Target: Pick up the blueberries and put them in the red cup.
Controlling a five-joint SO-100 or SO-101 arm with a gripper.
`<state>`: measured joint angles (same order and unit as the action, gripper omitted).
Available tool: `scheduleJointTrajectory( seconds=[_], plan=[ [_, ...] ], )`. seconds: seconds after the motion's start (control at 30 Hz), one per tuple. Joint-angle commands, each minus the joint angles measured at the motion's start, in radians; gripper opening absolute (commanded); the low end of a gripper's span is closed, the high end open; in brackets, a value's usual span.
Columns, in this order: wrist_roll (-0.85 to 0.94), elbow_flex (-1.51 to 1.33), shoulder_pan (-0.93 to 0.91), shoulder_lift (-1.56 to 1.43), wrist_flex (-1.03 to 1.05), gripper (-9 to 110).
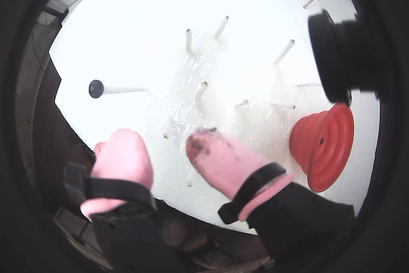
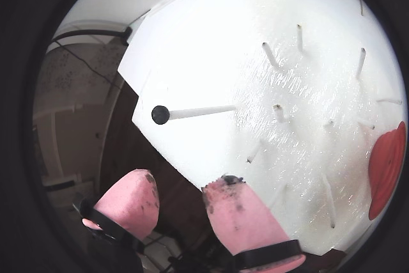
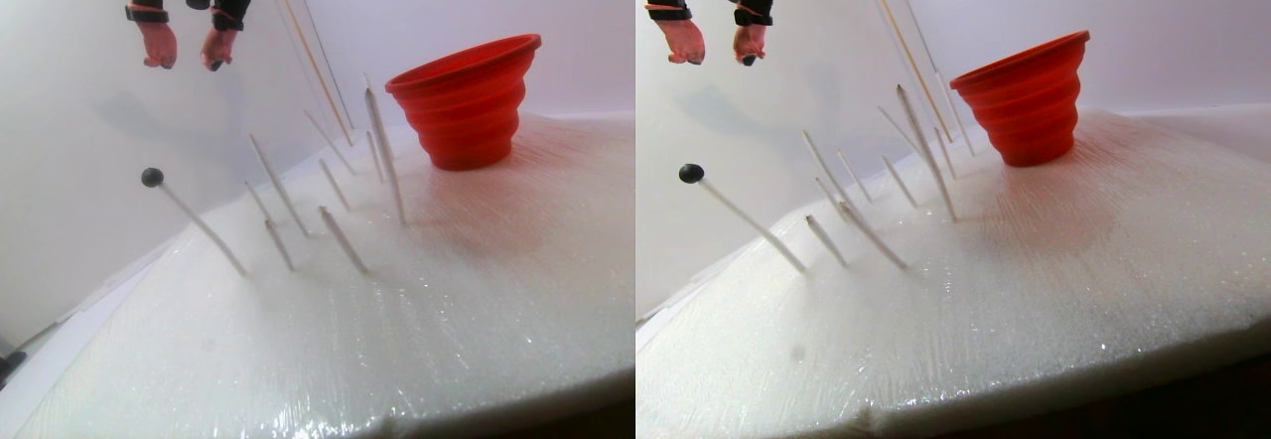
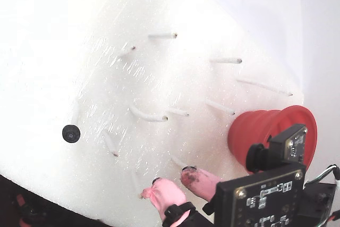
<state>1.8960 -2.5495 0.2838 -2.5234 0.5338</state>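
High above the white foam pad (image 3: 417, 300), the jaws (image 3: 185, 54) hang released, with a clear gap between the two pink, dirt-smudged fingertips (image 1: 211, 151) and nothing between them. A small dark speck sits at the tip of one finger in the stereo pair; it may be grime or something stuck there, and the views are too coarse to tell.

One berry (image 1: 96, 88) shows in every view, perched on the end of a long, slanted white peg (image 3: 204, 230). In a wrist view it lies up and to the left of the left fingertip, well apart from the jaws (image 1: 167, 151). In the other wrist view the berry (image 2: 160, 114) sits above the gap between the jaws (image 2: 185, 193), past the pad's edge. In the stereo pair it lies well below the jaws, a little to the left. In the fixed view the berry (image 4: 70, 133) is at the left of the pad, far from the jaws (image 4: 172, 176) at the lower middle.

Other pegs (image 4: 149, 116) stand bare, none showing a berry.

The cup (image 3: 465, 101) stands upright on the pad, mouth up, beyond the pegs. In the fixed view the cup (image 4: 255, 128) lies just right of the jaws, partly behind the arm's camera board (image 4: 265, 198).
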Motion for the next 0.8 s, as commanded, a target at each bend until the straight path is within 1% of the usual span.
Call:
scheduleJointTrajectory(
  seconds=[0.0, 0.77],
  plan=[
    [-0.005, 0.018, 0.055, 0.005, -0.026, 14],
    [-0.003, -0.06, 0.127, 0.1, -0.176, 14]
  ],
)
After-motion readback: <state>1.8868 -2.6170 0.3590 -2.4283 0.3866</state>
